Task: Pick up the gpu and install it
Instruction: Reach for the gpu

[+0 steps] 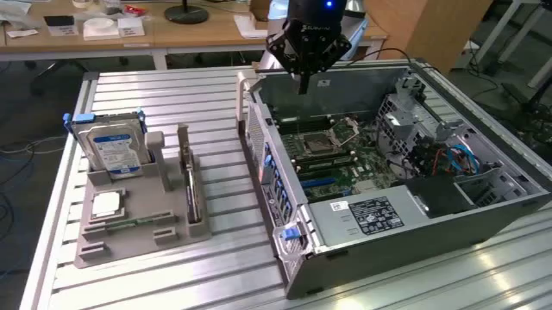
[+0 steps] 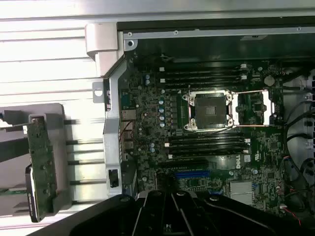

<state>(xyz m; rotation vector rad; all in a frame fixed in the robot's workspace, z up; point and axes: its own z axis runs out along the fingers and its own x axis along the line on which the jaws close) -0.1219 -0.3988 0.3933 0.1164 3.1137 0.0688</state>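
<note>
Gripper [image 1: 303,85] fingers pressed together, nothing held, hangs over open PC case [image 1: 388,252] by its far wall, above motherboard [image 1: 337,161]. GPU [image 1: 190,187] stands edge-on, faces hard to make out, in grey holder [image 1: 129,239] beside hard drive [image 1: 110,147] near slatted alu table's [image 1: 172,97] edge, exterior view's left. Wooden desks [image 1: 198,32] behind.

ext oblique, wrist overhead (shared mobo [image 1: 345,169] [image 2: 147,115])
</note>
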